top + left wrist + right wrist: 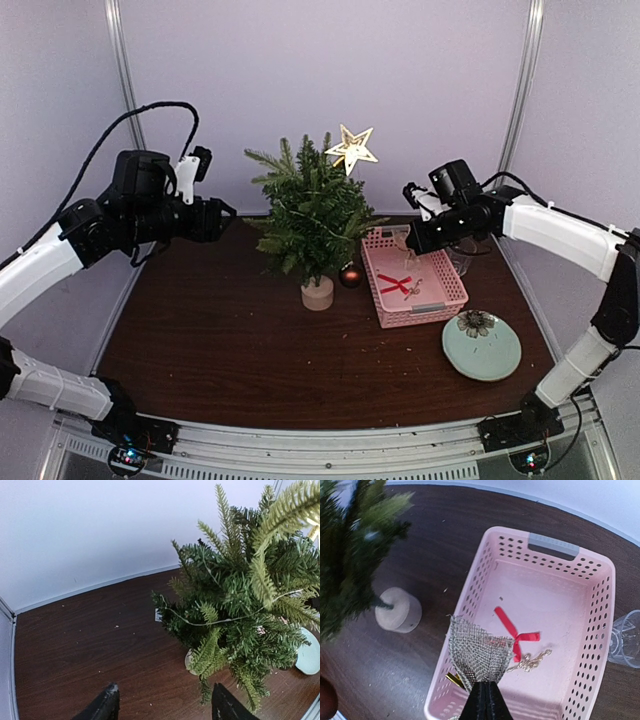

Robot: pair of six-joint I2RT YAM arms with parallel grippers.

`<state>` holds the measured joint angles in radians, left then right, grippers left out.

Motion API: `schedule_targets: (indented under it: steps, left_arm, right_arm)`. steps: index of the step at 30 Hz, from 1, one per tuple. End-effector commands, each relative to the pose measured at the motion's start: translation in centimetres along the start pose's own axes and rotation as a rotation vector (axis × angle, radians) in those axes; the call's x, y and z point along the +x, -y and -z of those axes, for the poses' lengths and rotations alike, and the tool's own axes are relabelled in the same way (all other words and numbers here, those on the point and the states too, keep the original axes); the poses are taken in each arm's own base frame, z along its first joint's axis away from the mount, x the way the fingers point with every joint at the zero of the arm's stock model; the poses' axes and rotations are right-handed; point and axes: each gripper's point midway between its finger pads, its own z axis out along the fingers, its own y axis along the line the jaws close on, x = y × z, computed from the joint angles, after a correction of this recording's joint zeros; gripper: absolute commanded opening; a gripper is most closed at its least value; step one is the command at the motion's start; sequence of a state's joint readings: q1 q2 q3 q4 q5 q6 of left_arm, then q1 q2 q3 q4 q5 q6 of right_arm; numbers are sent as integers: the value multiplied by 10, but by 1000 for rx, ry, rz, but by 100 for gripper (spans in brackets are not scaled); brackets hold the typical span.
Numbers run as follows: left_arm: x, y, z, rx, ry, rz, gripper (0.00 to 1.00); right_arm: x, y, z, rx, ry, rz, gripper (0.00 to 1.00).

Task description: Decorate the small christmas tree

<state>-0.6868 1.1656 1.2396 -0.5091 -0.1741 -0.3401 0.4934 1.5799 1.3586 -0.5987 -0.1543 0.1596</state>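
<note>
Right gripper (pixel 485 686) pinches mesh ribbon (pixel 479 652) over pink basket (pixel 602 630); left gripper (pixel 164 694), jaws spread, faces small christmas tree (pixel 240 595); 1 bauble (pixel 350 275) between tree and basket.

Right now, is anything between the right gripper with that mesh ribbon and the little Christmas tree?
Nothing visible. The right gripper, shut on the mesh ribbon, hangs over the pink basket; only open space separates it from the small christmas tree.
</note>
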Motion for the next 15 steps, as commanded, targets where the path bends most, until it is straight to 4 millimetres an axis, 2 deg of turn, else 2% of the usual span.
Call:
schedule_targets:
  steps: [1, 4, 7, 12, 15]
  left_arm:
    - [15, -3, 6, 13, -31, 56, 62]
    - [26, -5, 8, 8, -58, 78, 62]
    - [36, -9, 9, 0, -85, 109, 62]
    - [54, -17, 2, 3, -156, 209, 61]
    - [58, -6, 0, 103, -168, 257, 58]
  right_arm:
    - [16, -19, 40, -2, -8, 90, 0]
    - [29, -33, 66, -29, 0, 142, 0]
    - [50, -64, 86, -71, -10, 261, 0]
    - [77, -107, 104, -125, -4, 367, 0]
    - [79, -129, 113, -139, 19, 430, 0]
